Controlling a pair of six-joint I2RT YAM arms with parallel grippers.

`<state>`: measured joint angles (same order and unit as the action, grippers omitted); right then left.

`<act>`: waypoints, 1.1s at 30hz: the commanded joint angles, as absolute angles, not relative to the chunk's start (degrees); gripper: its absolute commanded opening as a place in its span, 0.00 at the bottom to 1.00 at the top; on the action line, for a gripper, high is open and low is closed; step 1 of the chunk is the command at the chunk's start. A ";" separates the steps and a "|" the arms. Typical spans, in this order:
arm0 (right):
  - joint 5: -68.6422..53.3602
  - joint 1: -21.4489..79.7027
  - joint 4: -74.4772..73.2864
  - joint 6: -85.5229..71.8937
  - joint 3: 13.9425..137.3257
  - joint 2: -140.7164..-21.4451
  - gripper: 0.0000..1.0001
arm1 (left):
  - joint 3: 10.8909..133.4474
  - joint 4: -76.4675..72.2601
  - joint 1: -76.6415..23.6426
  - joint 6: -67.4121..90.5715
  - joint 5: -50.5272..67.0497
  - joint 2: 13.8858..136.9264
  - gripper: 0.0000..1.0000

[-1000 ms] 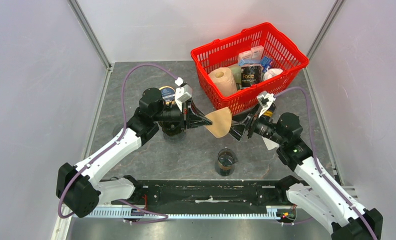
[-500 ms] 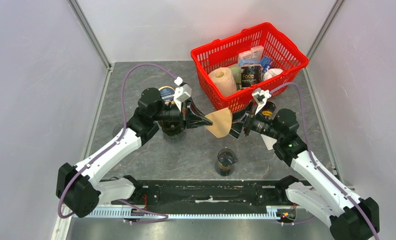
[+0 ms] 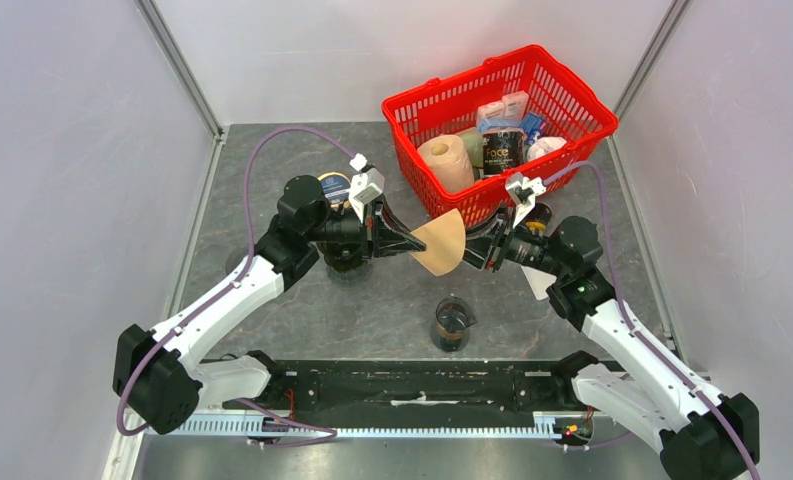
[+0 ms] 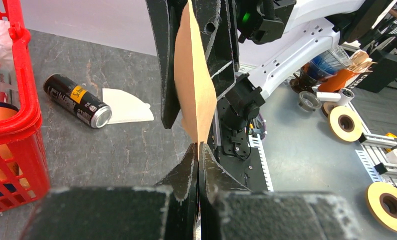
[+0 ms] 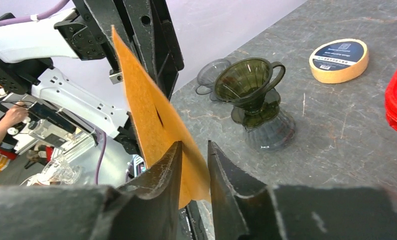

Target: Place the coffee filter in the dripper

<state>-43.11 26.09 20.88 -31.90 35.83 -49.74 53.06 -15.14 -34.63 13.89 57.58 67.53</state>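
Brown coffee filter (image 3: 439,245) held in mid-air between arms, left tool (image 4: 198,147) clamped on its corner. Right tool (image 5: 194,152) now narrowed around opposite edge, not yet pinched. Dripper (image 5: 251,82) empty — handover judged pending.

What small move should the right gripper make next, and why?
Probably close the right gripper onto the coffee filter. Its jaws straddle the filter's edge with a gap beside the paper, so they do not grip it yet. The left gripper is shut on the opposite edge, holding the filter in the air. With both edges held, it could be opened for the empty dripper.
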 commanded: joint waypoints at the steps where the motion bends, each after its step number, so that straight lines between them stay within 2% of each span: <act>1: -45.32 26.14 24.09 -32.06 38.51 -49.66 0.29 | 53.09 -17.45 -34.90 15.20 59.50 67.60 0.02; 3: -45.82 26.11 24.30 -32.25 38.58 -49.73 0.24 | 53.15 -17.49 -34.89 15.32 59.44 67.76 0.02; 9: -46.87 26.09 25.01 -32.55 38.67 -50.14 0.00 | 53.35 -17.49 -34.94 15.80 58.85 68.22 0.02; 12: -46.29 26.12 24.89 -32.46 38.58 -50.01 0.00 | 53.51 -17.29 -34.90 16.08 58.15 68.36 0.04; 15: -44.55 26.10 23.07 -31.95 38.97 -49.90 0.00 | 53.85 -16.09 -34.89 15.70 57.12 68.31 0.19; 19: -40.94 26.09 17.56 -30.55 40.38 -49.98 0.00 | 54.23 -13.18 -34.89 14.06 54.27 67.72 0.46; 22: -39.54 26.11 14.54 -29.64 41.42 -49.91 0.00 | 54.39 -11.25 -34.92 13.00 51.92 67.01 0.50; 23: -39.11 26.11 13.88 -29.52 41.71 -50.01 0.00 | 54.60 -10.30 -34.94 12.57 51.03 66.81 0.54; 25: -37.91 26.10 11.64 -28.85 42.63 -50.05 0.00 | 55.05 -8.18 -34.90 11.69 47.80 66.53 0.70; 27: -36.04 26.15 8.02 -27.84 43.84 -50.22 0.00 | 55.60 -5.33 -34.89 11.11 42.77 66.09 0.80; 33: -20.58 26.26 -8.16 -23.32 51.18 -52.69 0.00 | 58.20 1.65 -34.90 11.14 27.60 66.24 0.86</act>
